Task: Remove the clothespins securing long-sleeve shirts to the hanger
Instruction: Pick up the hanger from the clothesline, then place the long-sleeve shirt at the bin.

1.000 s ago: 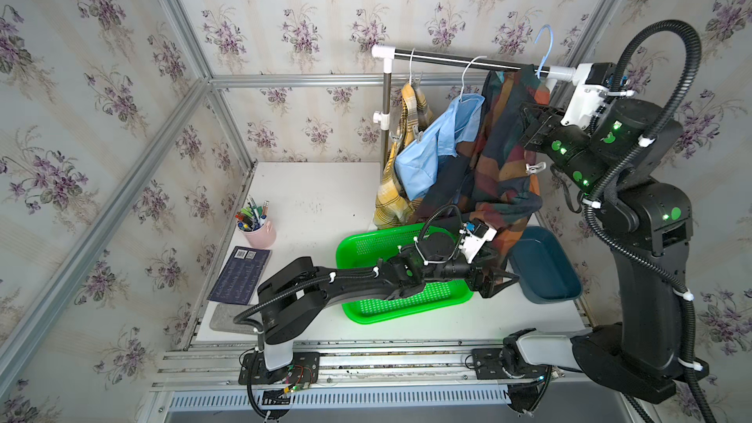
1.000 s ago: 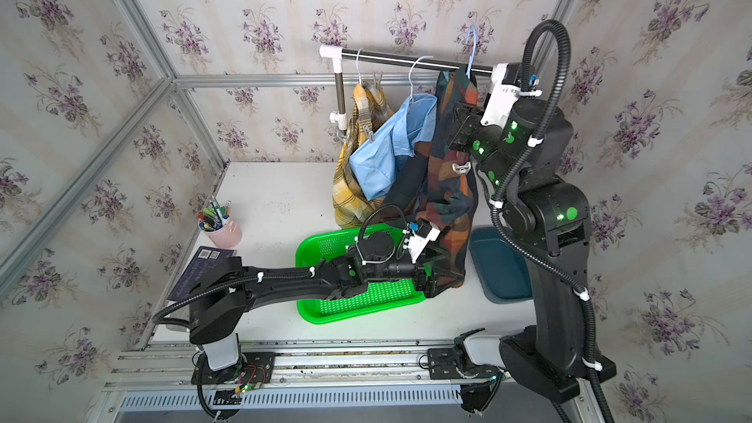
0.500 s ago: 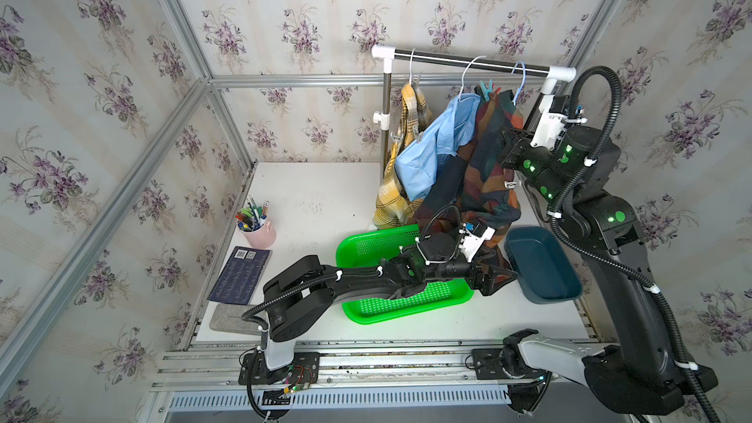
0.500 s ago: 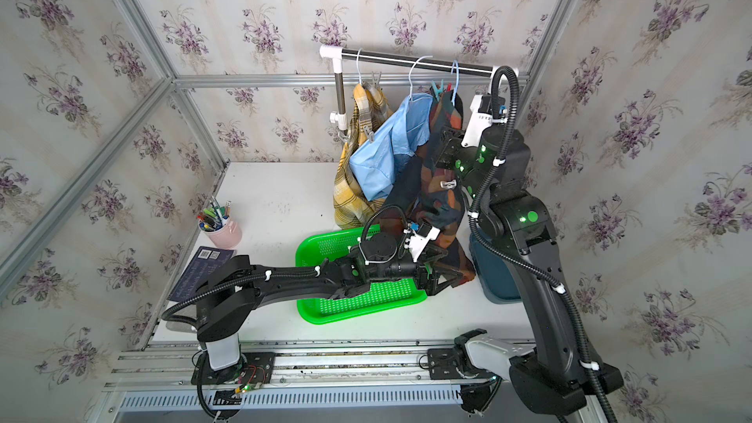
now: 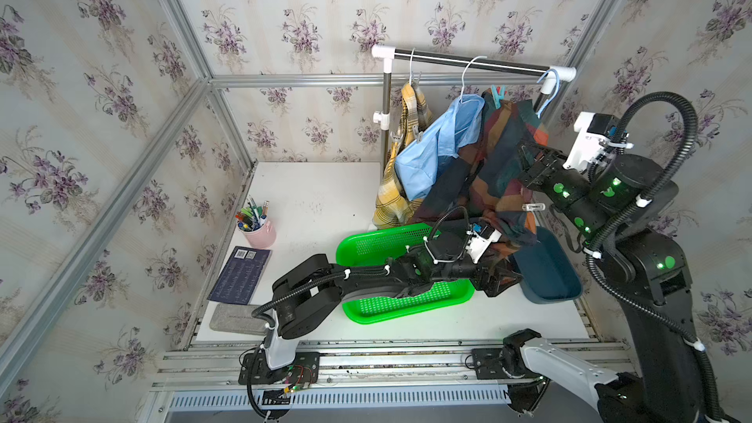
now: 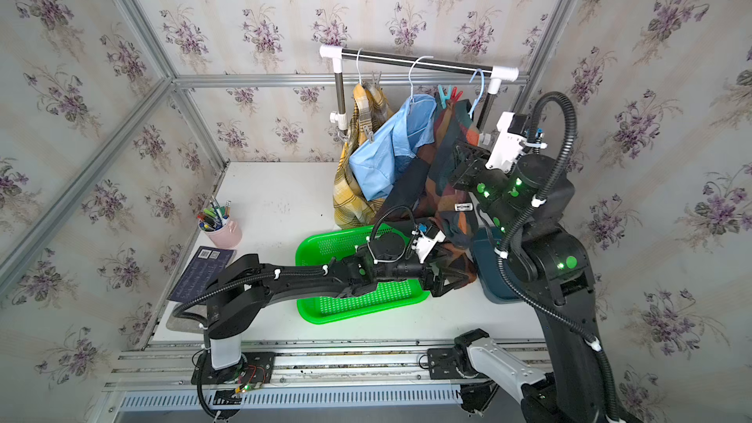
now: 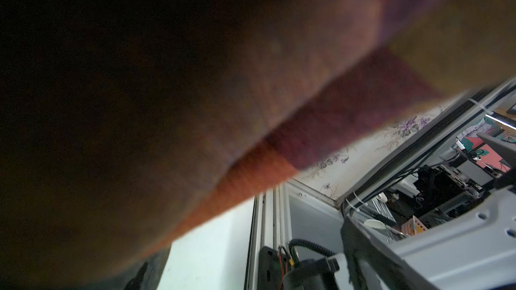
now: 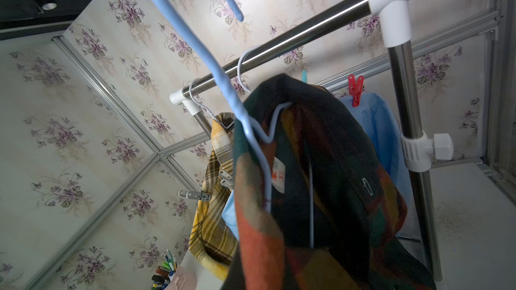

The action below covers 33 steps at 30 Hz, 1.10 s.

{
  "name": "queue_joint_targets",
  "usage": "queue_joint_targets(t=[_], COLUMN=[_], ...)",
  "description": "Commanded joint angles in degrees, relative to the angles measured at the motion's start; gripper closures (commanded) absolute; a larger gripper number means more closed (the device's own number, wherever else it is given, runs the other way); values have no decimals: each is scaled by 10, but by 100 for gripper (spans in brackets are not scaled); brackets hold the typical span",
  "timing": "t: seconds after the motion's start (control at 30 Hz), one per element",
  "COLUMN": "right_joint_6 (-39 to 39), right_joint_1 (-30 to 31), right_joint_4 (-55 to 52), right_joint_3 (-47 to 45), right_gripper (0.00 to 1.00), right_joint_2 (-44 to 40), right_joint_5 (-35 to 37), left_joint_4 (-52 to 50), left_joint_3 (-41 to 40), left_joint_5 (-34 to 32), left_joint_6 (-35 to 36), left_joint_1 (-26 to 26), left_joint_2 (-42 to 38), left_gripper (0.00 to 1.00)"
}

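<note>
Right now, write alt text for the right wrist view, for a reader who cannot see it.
A dark checked shirt on a blue wire hanger fills the foreground, below a metal clothes rail. Behind it hang a light blue shirt with a red clothespin at its top and a yellow plaid shirt bearing pale grey clothespins.

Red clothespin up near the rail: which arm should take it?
Left, probably. The right hand, shut, is raised, holding the dark check shirt; its wrist view shows the bright red plastic clothespin. The left hand, open, sits low under that shirt's hem, camera mostly cloth-covered.
</note>
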Motion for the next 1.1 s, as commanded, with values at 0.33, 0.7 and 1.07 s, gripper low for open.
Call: queue_joint_targets(t=[0.33, 0.7, 1.07], right_joint_6=[23, 32, 67], right_joint_1=[0, 0, 0], right_joint_4=[59, 99, 101], right_joint_3=[24, 114, 204], right_gripper=[100, 100, 100], right_joint_2=[-60, -63, -2], right_joint_5=[-167, -318, -450], left_joint_4=[-46, -103, -118], left_joint_3=[97, 160, 60], left_joint_5=[-347, -604, -732], left_joint_6=[61, 269, 359], left_joint_1=[-33, -75, -102], left_joint_2=[30, -22, -160], left_gripper=[1, 1, 1])
